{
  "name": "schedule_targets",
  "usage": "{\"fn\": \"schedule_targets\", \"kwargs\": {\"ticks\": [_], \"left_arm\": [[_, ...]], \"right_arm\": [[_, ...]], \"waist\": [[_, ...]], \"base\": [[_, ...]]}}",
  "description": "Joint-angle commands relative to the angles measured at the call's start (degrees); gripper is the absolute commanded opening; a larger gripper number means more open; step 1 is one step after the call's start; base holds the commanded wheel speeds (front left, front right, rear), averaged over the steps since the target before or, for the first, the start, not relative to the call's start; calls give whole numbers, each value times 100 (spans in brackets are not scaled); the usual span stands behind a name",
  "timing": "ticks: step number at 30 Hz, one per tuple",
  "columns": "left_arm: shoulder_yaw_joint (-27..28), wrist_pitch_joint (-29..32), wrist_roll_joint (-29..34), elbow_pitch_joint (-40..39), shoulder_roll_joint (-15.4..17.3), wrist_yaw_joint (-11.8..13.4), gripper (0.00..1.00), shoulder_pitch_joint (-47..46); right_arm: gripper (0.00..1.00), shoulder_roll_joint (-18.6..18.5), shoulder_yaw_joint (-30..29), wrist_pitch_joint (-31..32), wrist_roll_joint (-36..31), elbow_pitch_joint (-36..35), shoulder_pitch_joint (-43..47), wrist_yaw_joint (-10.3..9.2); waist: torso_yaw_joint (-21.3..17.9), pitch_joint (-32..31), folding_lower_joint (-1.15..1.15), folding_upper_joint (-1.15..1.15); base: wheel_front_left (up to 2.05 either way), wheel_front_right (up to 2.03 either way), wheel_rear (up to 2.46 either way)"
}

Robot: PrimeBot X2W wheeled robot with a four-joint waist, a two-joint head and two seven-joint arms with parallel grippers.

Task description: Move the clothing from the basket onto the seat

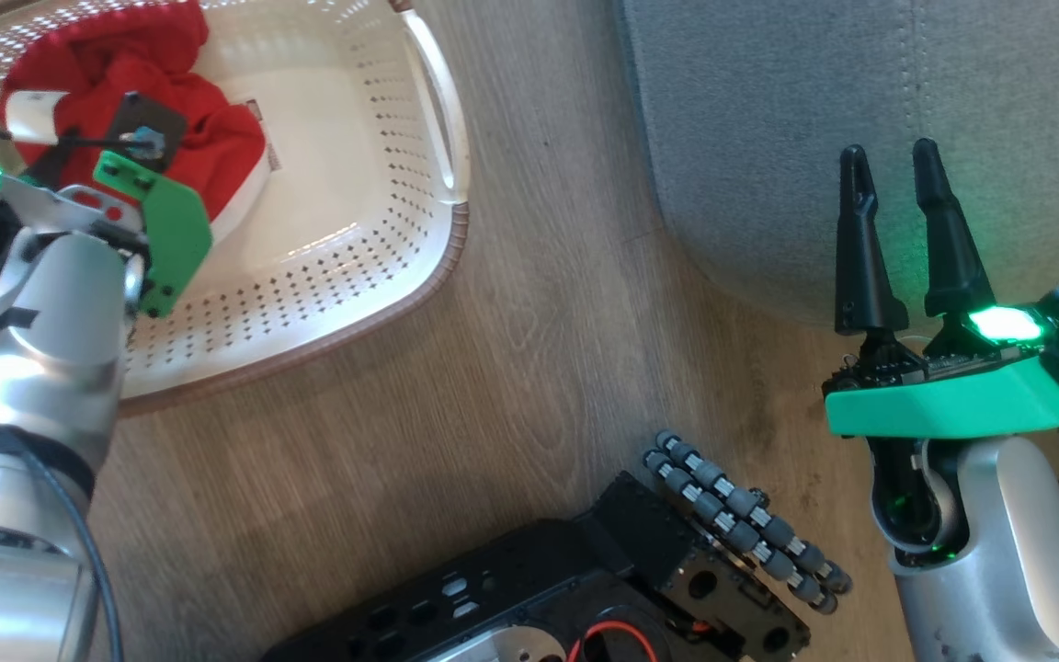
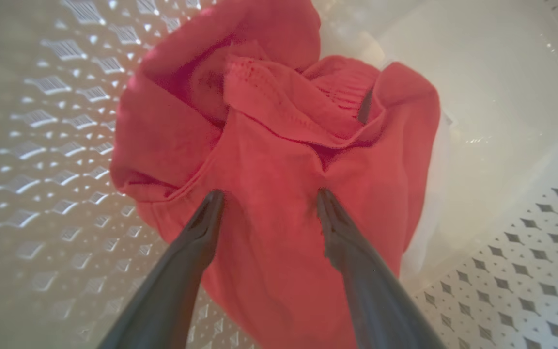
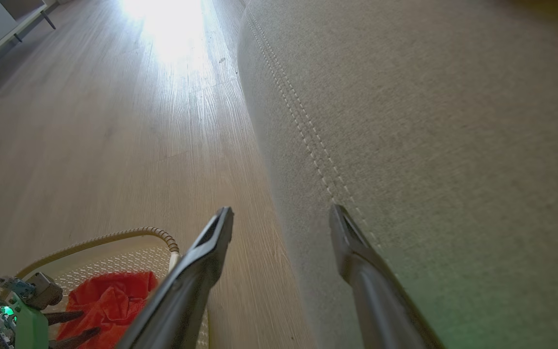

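1. Pale wood-plank floor [image 1: 539, 322] lies under everything you see.
2. Your left gripper [image 2: 267, 198]: dark fingers spread apart, tips above the soft red fabric clothing [image 2: 269, 145], nothing clamped.
3. That clothing, white-banded, is bunched at one end inside the cream perforated plastic basket [image 1: 382, 230].
4. The brown-rimmed basket sits on the floor, with a strip of floor between it and the seat.
5. Your right gripper [image 1: 888, 161]: fingers apart, empty, over the rounded corner of the large grey upholstered seat [image 1: 814, 110] with its pale stitching.
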Motion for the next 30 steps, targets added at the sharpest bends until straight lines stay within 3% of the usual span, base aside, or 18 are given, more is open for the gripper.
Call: {"fn": "schedule_targets", "kwargs": {"ticks": [1, 9, 19, 30], "left_arm": [[27, 187, 33, -24, 219, 46, 100, -52], [-172, 913, 153, 7, 382, 13, 100, -213], [-455, 1677, 214, 17, 333, -447, 100, -340], [-483, 2104, 39, 19, 339, -513, 98, -276]], "right_arm": [[100, -27, 87, -37, 69, -124, 125, 41], [100, -27, 192, -37, 137, -158, 135, 41], [100, -27, 149, -37, 215, -149, 310, 41], [100, -27, 82, -37, 187, -162, 420, 41]], "waist": [[-80, 45, -1, 0], [-201, 156, -1, 0], [-198, 263, -1, 0], [-184, 333, -1, 0]], "base": [[0, 0, 0], [0, 0, 0], [0, 0, 0], [0, 0, 0]]}}
